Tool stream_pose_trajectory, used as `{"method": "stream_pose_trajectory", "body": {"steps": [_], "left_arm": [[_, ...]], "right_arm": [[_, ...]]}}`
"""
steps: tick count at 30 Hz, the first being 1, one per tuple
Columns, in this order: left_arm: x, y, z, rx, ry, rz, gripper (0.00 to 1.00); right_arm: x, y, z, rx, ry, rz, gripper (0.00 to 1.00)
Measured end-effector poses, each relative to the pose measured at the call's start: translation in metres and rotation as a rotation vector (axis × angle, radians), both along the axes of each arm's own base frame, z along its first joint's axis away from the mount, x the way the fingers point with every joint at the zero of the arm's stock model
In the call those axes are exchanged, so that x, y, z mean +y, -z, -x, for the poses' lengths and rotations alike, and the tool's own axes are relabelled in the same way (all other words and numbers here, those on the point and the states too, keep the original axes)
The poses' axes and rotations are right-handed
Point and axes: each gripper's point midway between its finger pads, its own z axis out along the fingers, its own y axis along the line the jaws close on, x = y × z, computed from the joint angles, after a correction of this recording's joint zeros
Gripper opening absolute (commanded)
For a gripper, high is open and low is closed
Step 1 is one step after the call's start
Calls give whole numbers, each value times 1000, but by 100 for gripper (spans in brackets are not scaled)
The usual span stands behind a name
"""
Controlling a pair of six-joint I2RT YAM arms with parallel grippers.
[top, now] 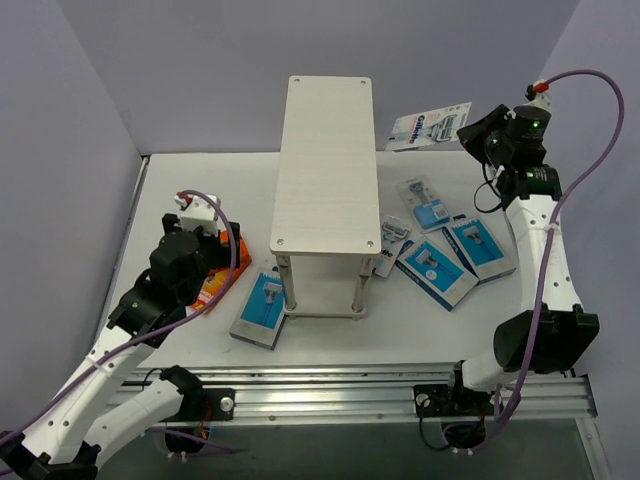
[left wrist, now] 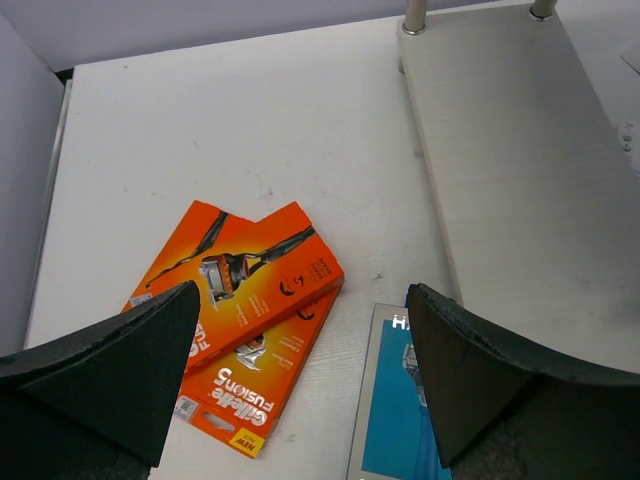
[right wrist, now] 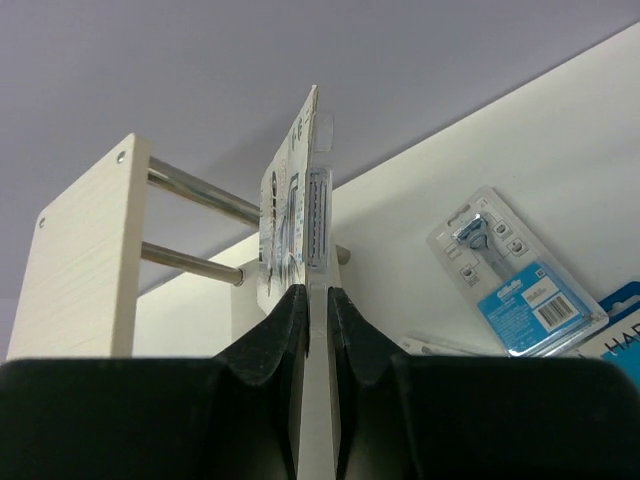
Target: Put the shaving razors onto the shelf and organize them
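My right jaws are clenched on a white razor pack [right wrist: 290,200], held off the bench [top: 200,175] beside the shelf's [top: 325,160] far right end. My left jaws hang released above two overlapping orange boxes [left wrist: 250,275]. The right wrist view shows the pack edge-on; the top view shows its printed face.

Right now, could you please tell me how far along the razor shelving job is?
Done: nothing yet; the shelf top is bare. In hand: the right gripper is shut on a white razor pack, raised beside the shelf; the left gripper hangs open over two orange boxes. Left: those boxes, a blue box by the shelf's leg and the blue-carded packs on the table all need placing.
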Motion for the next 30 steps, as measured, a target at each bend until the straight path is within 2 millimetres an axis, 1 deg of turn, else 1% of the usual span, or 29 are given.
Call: {"method": "stream_pose_trajectory", "body": {"steps": [2,4,6,9,13,16,19,21,24,27,30], "left_arm": [[5,-7,0,-12,-24,-10,94],[9,-20,1,-31,-39,-6,94],[11,-41,3,-64,-43,16,94],[10,-85,8,-138,-22,77,94],[1,-137,17,-225,53,149,94],[-11,-173,23,-279,131,200,94],[-27,-195,25,-299,214,246,94],[-41,-202,26,-297,277,272,94],[-64,-204,27,-279,385,293,94],[-88,-197,28,-245,499,297,94],[-107,-186,23,-189,563,311,94]], "right_arm": [[0,-16,14,-25,3,17,0],[-1,-31,26,-46,5,32,0],[-1,-46,37,-72,8,47,0],[0,-66,53,-113,8,60,0],[6,-88,72,-164,-18,58,0],[13,-104,84,-206,-51,55,0],[18,-121,95,-249,-76,55,0],[22,-134,103,-282,-93,49,0],[33,-149,114,-331,-140,27,0],[47,-161,127,-390,-215,-8,0],[63,-164,138,-428,-300,-46,0]]}}
